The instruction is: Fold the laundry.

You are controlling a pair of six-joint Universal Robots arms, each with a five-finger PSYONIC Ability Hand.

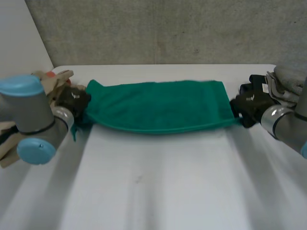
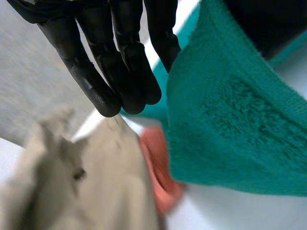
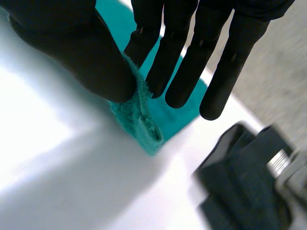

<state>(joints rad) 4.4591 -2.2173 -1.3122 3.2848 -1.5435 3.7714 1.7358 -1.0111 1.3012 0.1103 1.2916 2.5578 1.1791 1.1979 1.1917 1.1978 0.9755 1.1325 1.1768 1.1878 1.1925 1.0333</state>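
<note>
Head view: one teal terry towel (image 1: 158,106), a long band across mid-frame, just above the white table (image 1: 158,191). It is strung between the left hand (image 1: 74,100) at centre left and the right hand (image 1: 249,109) at centre right. One beige garment heap (image 1: 55,79), upper left. One grey cloth (image 1: 288,76), upper right.

Left wrist view: looped pile on the towel, pinched between straight fingers (image 2: 124,72) and thumb.

Right wrist view: thumb (image 3: 72,62) and fingers nip the towel's corner. One black garment (image 3: 244,191) lies beside.
</note>
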